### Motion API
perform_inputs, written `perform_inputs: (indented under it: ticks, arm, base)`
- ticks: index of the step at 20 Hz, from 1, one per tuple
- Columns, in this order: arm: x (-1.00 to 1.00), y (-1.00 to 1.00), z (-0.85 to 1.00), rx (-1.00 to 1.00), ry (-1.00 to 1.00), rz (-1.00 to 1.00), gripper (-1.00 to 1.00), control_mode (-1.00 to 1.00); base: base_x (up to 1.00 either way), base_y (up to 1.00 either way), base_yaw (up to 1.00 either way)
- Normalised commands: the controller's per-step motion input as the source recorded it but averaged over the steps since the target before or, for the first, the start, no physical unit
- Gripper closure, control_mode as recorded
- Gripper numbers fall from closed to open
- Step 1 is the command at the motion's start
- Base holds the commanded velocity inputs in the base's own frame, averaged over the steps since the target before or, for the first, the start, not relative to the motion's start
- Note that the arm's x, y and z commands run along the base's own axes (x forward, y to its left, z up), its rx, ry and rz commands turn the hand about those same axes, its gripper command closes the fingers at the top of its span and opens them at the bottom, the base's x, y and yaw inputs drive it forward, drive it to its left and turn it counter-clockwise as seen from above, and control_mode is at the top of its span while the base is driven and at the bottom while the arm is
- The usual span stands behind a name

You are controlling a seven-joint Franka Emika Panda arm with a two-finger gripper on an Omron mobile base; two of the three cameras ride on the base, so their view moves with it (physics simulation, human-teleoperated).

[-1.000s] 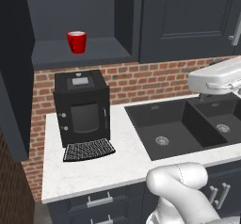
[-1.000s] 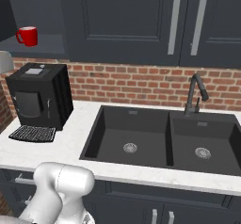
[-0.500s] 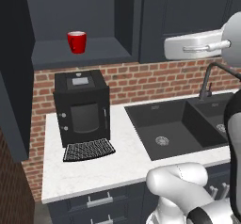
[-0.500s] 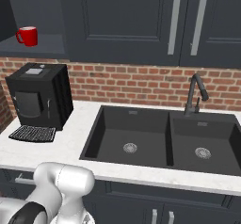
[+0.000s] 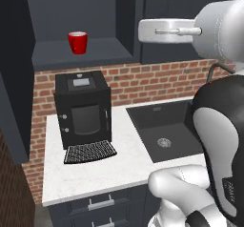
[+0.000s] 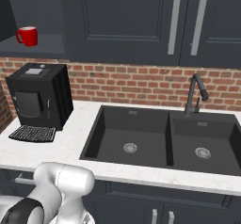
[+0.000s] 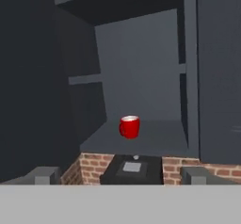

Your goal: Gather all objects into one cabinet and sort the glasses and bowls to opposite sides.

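The glossy red handled mug (image 5: 77, 42) stands upright on the bottom board of an open dark charcoal wall cabinet (image 5: 81, 59), toward its left, directly above the boxy black coffee machine (image 5: 83, 114) on the white stone counter (image 5: 114, 169); in the hand view the mug (image 7: 129, 126) sits alone on that board with bare shelf on either side of it. By its look it is a hard glazed piece, rigid and fairly light, but slick and liable to chip if it slips; I judge the safest hold to be across the body below the rim, or over the rim wall with one finger inside, avoiding the handle, which seems to point to the mug's left in the right base view (image 6: 27, 36).

The white arm (image 5: 219, 126) rises high at the right of the left base view, its upper link level near cabinet height and reaching leftward; the hand camera looks almost squarely into the cabinet, well back from the mug. The gripper (image 7: 120, 175) has its two grey finger tips (image 7: 44, 175) spread as wide as they go, with nothing between them.
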Motion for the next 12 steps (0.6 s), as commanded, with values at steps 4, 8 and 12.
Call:
perform_inputs:
  ticks: [4, 8, 12]
  arm:
    - [0.74, 0.30, 0.00, 0.12, 0.00, 0.00, -1.00, -1.00]
    - [0.65, 0.08, -0.04, 0.03, 0.00, 0.00, -1.00, -1.00]
    - [0.50, 0.00, -0.13, 0.00, -0.02, 0.00, -1.00, -1.00]
  base:
    - [0.00, 0.00, 0.00]
    - [0.00, 0.00, 0.00]
    - [0.00, 0.00, 0.00]
